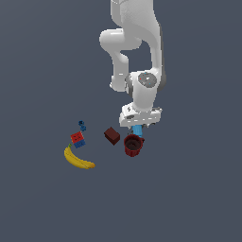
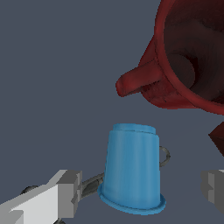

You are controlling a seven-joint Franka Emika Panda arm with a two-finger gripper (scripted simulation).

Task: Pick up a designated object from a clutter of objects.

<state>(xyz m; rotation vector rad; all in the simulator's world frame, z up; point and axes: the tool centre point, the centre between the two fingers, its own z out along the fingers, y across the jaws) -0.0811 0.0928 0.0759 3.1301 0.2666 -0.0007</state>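
Note:
The designated object, a light-blue cup-like cylinder [image 2: 132,168], lies on its side, and in the exterior view it [image 1: 137,131] shows just below the hand. My gripper [image 2: 140,190] is open, still above the cylinder and not yet around it. From outside, the gripper [image 1: 138,125] hangs straight down over it. The dark red cup [image 2: 188,57] with its handle lies close beyond the cylinder, and the exterior view has the cup [image 1: 133,144] right beside it.
A thin dark wrench-like tool [image 2: 89,183] lies under or behind the cylinder. The rest of the clutter is at the exterior view's left: a dark red cube [image 1: 112,135], a red-and-blue block [image 1: 78,139], a tiny blue piece [image 1: 82,125] and a yellow banana [image 1: 77,159].

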